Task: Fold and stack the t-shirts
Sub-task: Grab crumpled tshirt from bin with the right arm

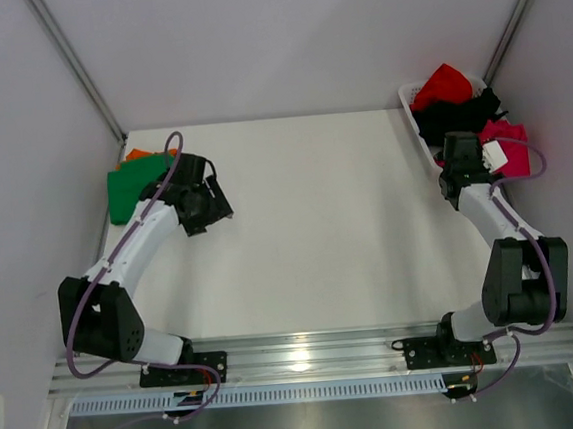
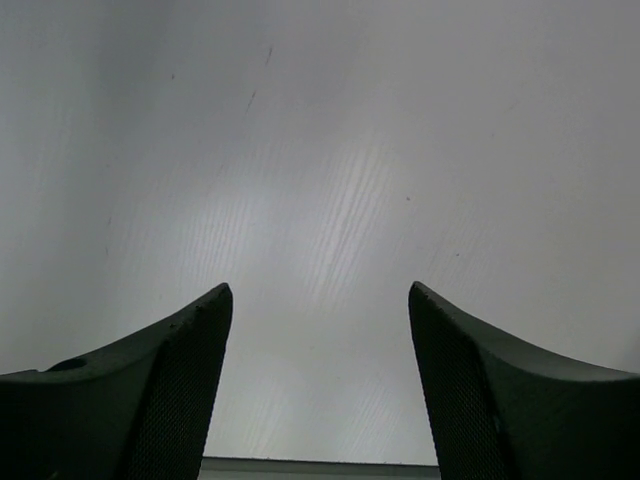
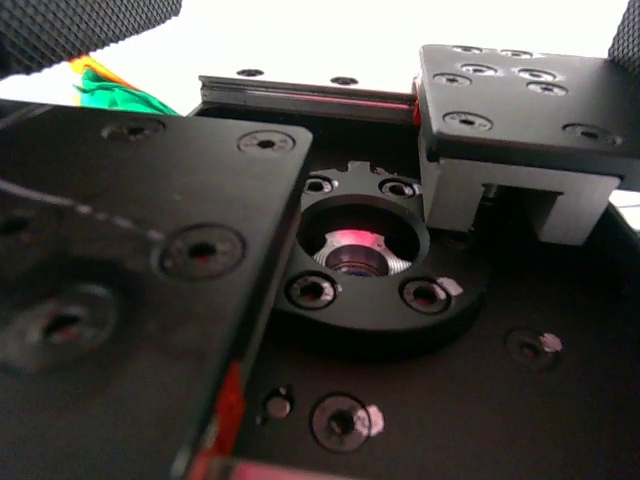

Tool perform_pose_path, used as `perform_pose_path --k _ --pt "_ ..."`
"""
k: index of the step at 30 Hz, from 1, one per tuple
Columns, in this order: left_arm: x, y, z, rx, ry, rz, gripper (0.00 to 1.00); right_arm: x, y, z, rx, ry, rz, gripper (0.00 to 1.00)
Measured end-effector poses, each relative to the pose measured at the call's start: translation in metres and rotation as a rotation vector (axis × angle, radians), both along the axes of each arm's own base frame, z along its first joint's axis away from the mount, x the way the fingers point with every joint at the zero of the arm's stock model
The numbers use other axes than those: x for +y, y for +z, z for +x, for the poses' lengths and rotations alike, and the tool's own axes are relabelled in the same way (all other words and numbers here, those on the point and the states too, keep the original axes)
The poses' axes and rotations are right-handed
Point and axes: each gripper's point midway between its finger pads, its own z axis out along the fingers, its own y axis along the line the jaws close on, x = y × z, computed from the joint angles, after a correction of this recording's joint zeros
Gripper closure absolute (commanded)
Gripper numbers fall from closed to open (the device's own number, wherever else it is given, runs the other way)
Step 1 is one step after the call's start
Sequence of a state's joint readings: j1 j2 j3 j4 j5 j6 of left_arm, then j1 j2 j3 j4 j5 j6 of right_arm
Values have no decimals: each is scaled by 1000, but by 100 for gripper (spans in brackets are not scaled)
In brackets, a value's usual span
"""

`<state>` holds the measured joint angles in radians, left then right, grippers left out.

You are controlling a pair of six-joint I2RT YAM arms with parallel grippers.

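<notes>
Hovering beside the green t-shirt [image 1: 127,191], left gripper [image 1: 208,203]; jaws apart.

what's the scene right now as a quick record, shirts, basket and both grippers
folded pile: green t-shirt lying flat at the far left, orange t-shirt showing at its far edge
basket: white lattice, far right corner
unfolded: red t-shirt, black t-shirt and pink t-shirt, heaped at the basket
left gripper: open, empty, over the table, beside the green t-shirt
right gripper: open, empty, beside the basket
progress: two shirts piled, three not yet folded
</notes>
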<state>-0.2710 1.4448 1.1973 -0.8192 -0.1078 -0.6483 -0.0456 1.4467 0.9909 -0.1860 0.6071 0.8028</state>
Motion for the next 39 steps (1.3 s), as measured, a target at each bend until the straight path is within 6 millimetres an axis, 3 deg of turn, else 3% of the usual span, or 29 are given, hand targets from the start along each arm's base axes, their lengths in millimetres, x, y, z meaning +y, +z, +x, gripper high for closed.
perform_pose_path --k 5,11,15,18,23,27,32,35,36,37,38,39 --pt "-9 -9 -8 -14 -13 -68 27 -16 14 18 -71 -28 -2 8" --pt "-9 -21 -19 -6 -7 -82 26 -48 46 47 -155 -114 -1 13" --pt "-10 -21 -17 -22 -9 -90 26 -64 52 59 -168 -151 22 12" --pt "-12 -22 -17 -33 -14 -101 26 -75 42 72 -168 -155 78 13" --pt "-12 -26 -19 -26 -15 -103 26 -87 5 86 -121 -151 188 14" --pt "-13 -28 -18 -23 -15 -102 26 -80 -16 102 -82 -95 269 14" --pt "-13 -34 -18 -4 -14 -98 26 -66 -25 119 -65 8 350 19" --pt "-13 -37 -18 7 -13 -96 28 -60 -30 121 -48 55 368 44" --pt "-13 -38 -18 11 -13 -95 28 -59 -31 121 -43 67 374 68" --pt "-13 -39 -18 14 -13 -95 28 -57 -31 121 -37 82 375 83" --pt "-13 -40 -18 16 -14 -94 28 -55 -31 121 -35 96 380 95" --pt "-13 -40 -18 18 -13 -94 28 -54 -31 122 -36 102 384 100"
